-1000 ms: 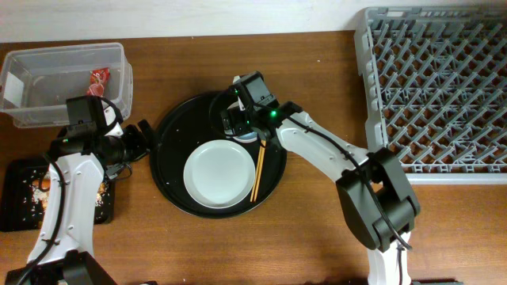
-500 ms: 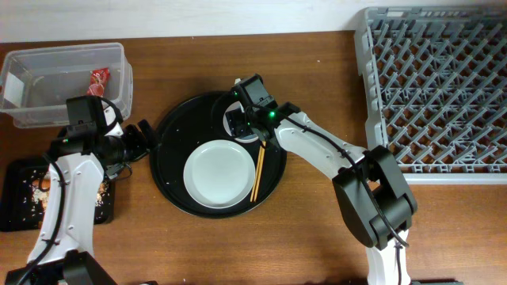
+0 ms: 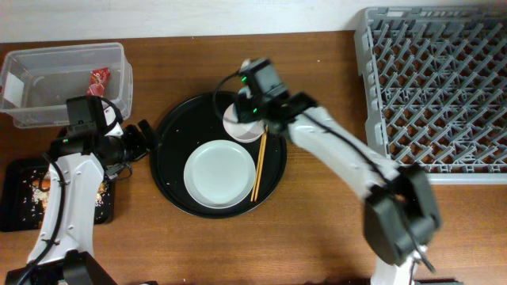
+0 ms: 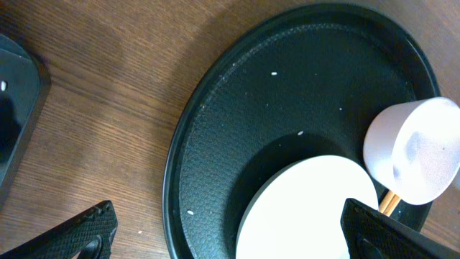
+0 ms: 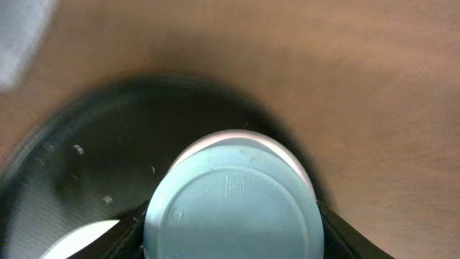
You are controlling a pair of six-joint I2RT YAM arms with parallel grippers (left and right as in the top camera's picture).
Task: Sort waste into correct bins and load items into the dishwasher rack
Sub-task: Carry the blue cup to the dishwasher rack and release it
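My right gripper [image 3: 252,107] is shut on the light blue cup [image 5: 230,208] and holds it bottom-up over the small white-pink bowl [image 3: 242,128], whose rim shows behind the cup in the right wrist view [image 5: 241,140]. The bowl, the pale plate [image 3: 218,174] and the wooden chopsticks [image 3: 257,170] lie on the round black tray [image 3: 170,150]. My left gripper [image 3: 141,139] is open and empty just left of that tray. In the left wrist view its fingers [image 4: 79,230] frame the tray's left rim and part of the plate. The red wrapper [image 3: 99,79] lies in the clear tub [image 3: 47,87].
The grey dishwasher rack [image 3: 436,87] fills the back right. The shallow black tray [image 3: 20,214] with rice crumbs [image 3: 36,186] sits at the front left under my left arm. Bare wooden table lies between the round tray and the rack.
My right gripper has risen from the round tray with the blue cup, moving slightly back and right. The white-pink bowl now shows uncovered. The left arm has not moved.
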